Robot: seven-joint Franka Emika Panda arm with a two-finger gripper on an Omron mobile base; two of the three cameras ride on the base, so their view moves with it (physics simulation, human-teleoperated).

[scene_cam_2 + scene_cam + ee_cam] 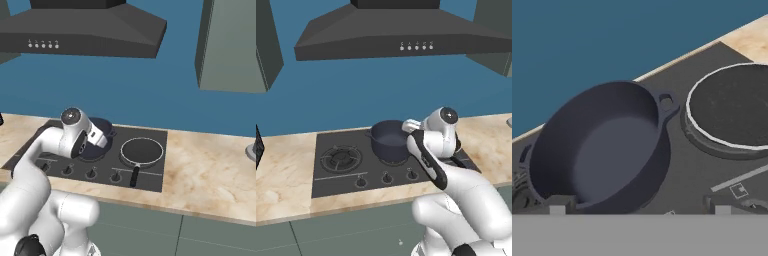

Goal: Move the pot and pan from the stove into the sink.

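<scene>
Stove [346,172] set flush in the marbled bench [283,180], its front edge carrying a row of knobs [387,177]. The pot [602,145] stands upright on the middle burner, the pan [142,151] on the burner beside it — near, rims apart, a strip of bare stove top between them in the hand view. The pan's long handle [134,176] points toward the front edge, to the right of the knob row. A range hood [401,32] overhangs the stove from well above, leaving open space over both vessels. The pincer [639,207] hangs above the pot's near rim, fingertips [558,206] spread wide, pinching nothing. In the left base view the arm hides the pot's right side and the pan. The pan's far edge is cut off at the right of the hand view. A pale object [251,150] is cut off at the right base view's edge — unidentifiable.
</scene>
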